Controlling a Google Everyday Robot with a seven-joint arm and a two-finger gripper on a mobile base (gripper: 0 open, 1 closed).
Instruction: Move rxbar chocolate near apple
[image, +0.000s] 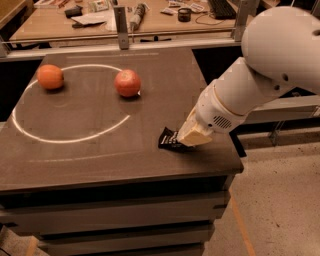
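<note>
The rxbar chocolate (168, 138) is a flat black wrapper with white lettering, lying near the right front of the dark table; only its left end shows. My gripper (190, 136) is down on the bar's right part and hides it. The apple (127, 82), reddish with a paler patch, sits on the table to the upper left of the bar, well apart from it, at the right edge of a white ring.
An evenly orange fruit (50, 77) sits at the left of the white ring (70, 140) marked on the table (100, 160). A cluttered bench (150, 20) with tools stands behind. The table's right edge is close to my arm (250, 95).
</note>
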